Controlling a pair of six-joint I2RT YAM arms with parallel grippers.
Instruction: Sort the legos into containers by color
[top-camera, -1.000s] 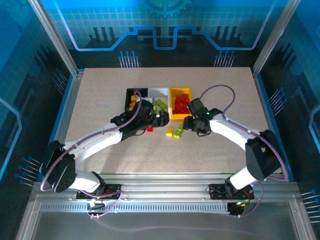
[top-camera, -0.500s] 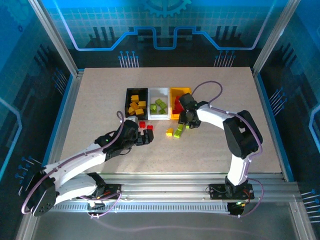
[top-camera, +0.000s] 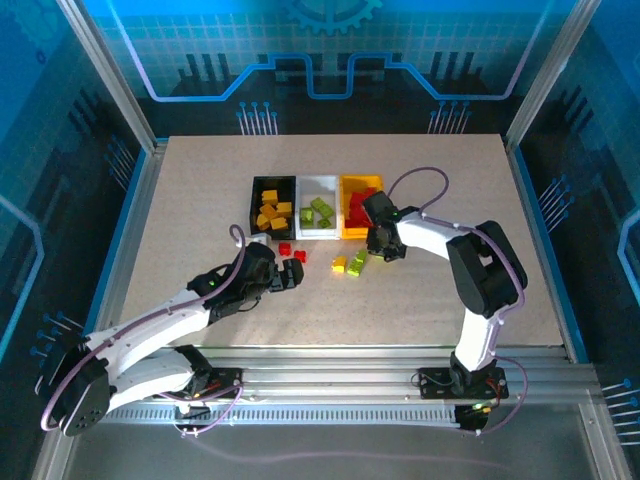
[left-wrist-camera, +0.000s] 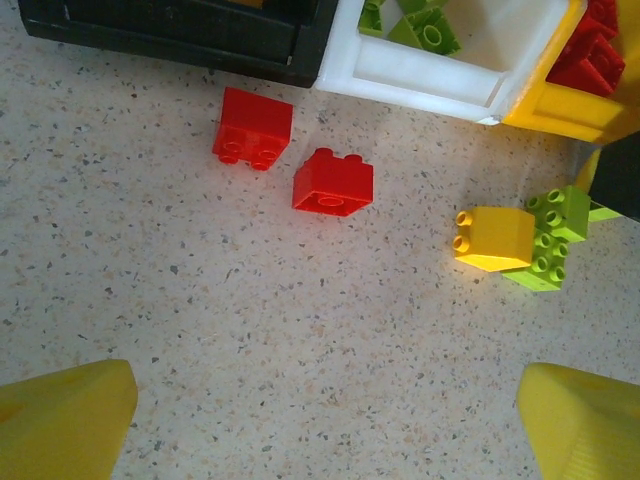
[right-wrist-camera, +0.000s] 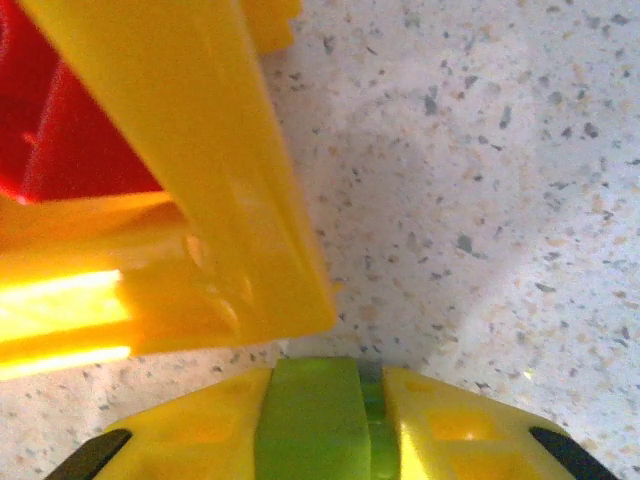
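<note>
Three containers stand in a row: black (top-camera: 254, 206) holding orange-yellow legos, white (top-camera: 318, 181) holding green ones, yellow-orange (top-camera: 361, 180) holding red ones. Two red legos (left-wrist-camera: 253, 140) (left-wrist-camera: 333, 183) lie loose in front of the black and white containers. A yellow lego (left-wrist-camera: 494, 238) touches a green pair (left-wrist-camera: 550, 245) further right. My left gripper (left-wrist-camera: 325, 430) hovers open over bare table, near side of the red legos. My right gripper (top-camera: 378, 245) sits at the yellow container's front corner (right-wrist-camera: 200, 180), shut on a green lego (right-wrist-camera: 310, 420) between its yellow fingers (right-wrist-camera: 190, 435).
The containers sit mid-table, pressed side by side. The right arm's cable (top-camera: 425, 175) loops above the table behind it. Open tabletop spreads to the left, right and front of the loose legos.
My left arm has pulled back from the containers toward the near left, staying open. My right gripper has come down at the yellow container's front corner and closed on a green lego.
</note>
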